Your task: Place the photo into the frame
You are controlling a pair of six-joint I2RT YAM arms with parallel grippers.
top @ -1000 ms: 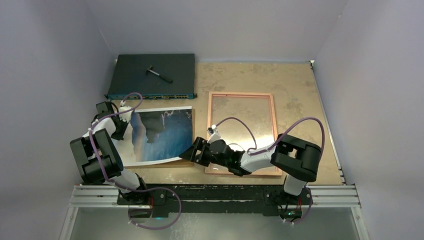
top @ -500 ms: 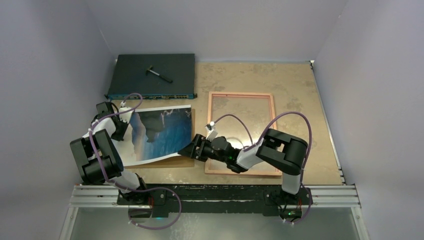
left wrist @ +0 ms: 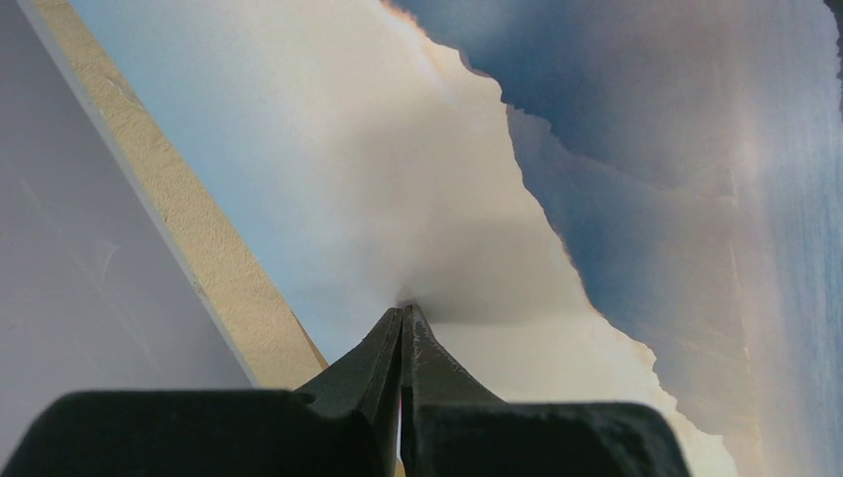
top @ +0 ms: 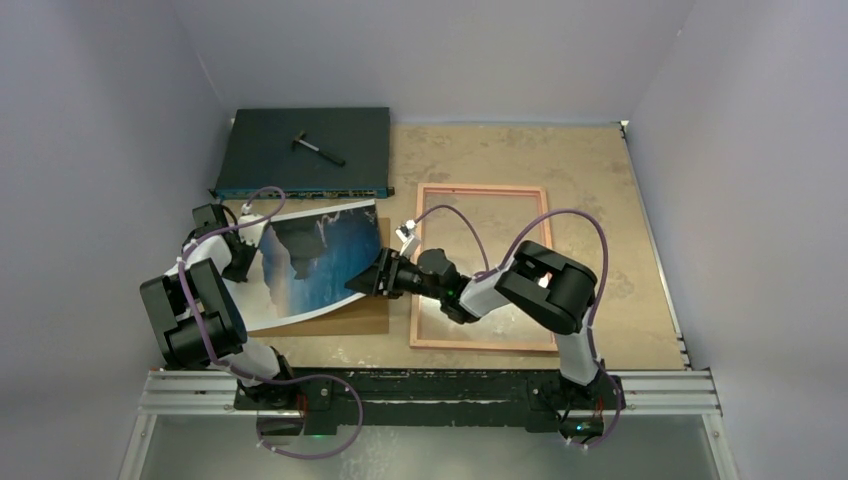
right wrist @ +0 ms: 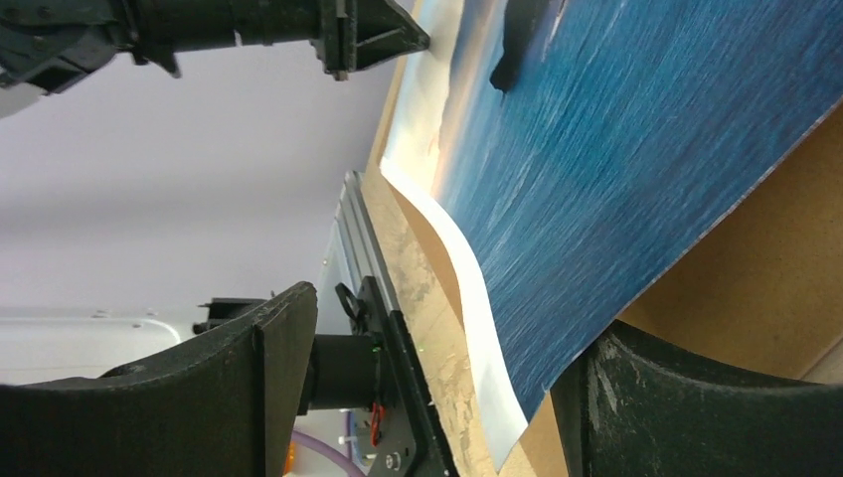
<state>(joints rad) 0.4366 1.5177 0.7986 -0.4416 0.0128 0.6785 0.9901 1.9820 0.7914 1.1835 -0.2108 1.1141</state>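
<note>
The photo, a blue picture with a pale left part, lies bowed upward over a brown backing board. My left gripper is shut, and its tips rest on the photo's pale part near its left edge. My right gripper is open at the photo's right near corner. In the right wrist view the photo's raised edge passes between the two wide-apart fingers, resting against the right-hand one. The frame, with its narrow pink border, lies flat to the right, and the right arm reaches across it.
A dark flat electronics box sits at the back left with a small black tool on top. The tan table has grey walls on three sides. The metal rail with both arm bases runs along the near edge.
My right gripper has moved left and away from the rail, onto the photo's right corner. The photo's right side has lifted and bowed, uncovering more of the backing board. The left gripper stayed put.
</note>
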